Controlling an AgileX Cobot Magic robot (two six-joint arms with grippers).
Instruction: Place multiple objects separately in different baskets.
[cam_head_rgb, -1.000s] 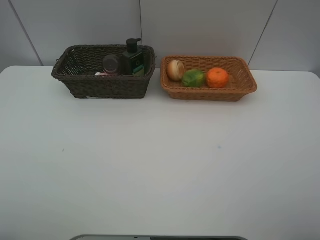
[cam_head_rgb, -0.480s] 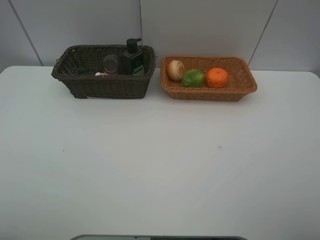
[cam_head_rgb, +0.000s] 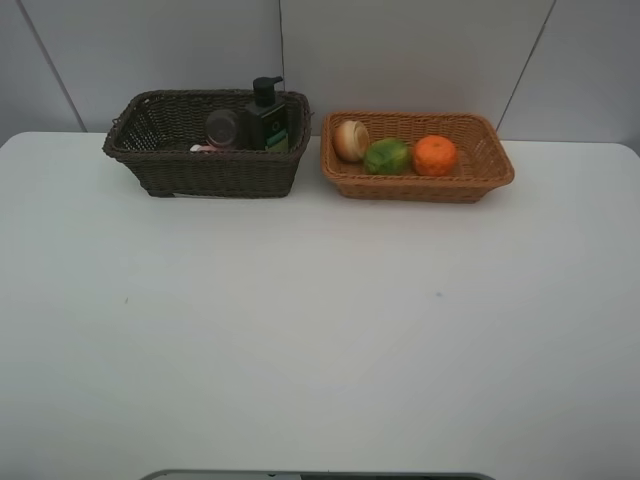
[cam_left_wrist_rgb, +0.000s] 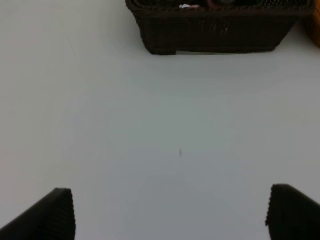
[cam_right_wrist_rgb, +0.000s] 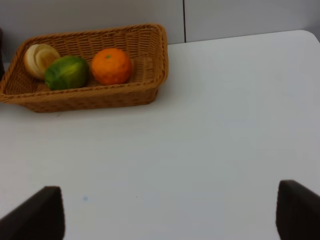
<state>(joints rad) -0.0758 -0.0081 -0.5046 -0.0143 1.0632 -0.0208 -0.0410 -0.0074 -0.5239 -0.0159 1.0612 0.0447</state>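
The dark brown basket (cam_head_rgb: 220, 175) stands at the back left. It holds a dark green pump bottle (cam_head_rgb: 267, 118), a translucent purple cup (cam_head_rgb: 222, 128) and a small pink bottle (cam_head_rgb: 200, 149) that barely shows. To its right, the light tan basket (cam_head_rgb: 417, 187) holds a pale apple-like fruit (cam_head_rgb: 351, 139), a green fruit (cam_head_rgb: 387, 156) and an orange (cam_head_rgb: 435, 155). Neither arm appears in the high view. My left gripper (cam_left_wrist_rgb: 170, 215) is open over bare table, well short of the dark basket (cam_left_wrist_rgb: 215, 32). My right gripper (cam_right_wrist_rgb: 167, 212) is open and empty, short of the tan basket (cam_right_wrist_rgb: 95, 97).
A white table (cam_head_rgb: 320, 330) stretches from the baskets toward the front. Grey wall panels (cam_head_rgb: 400, 50) rise right behind the baskets. A grey strip (cam_head_rgb: 320, 476) lies along the table's front edge.
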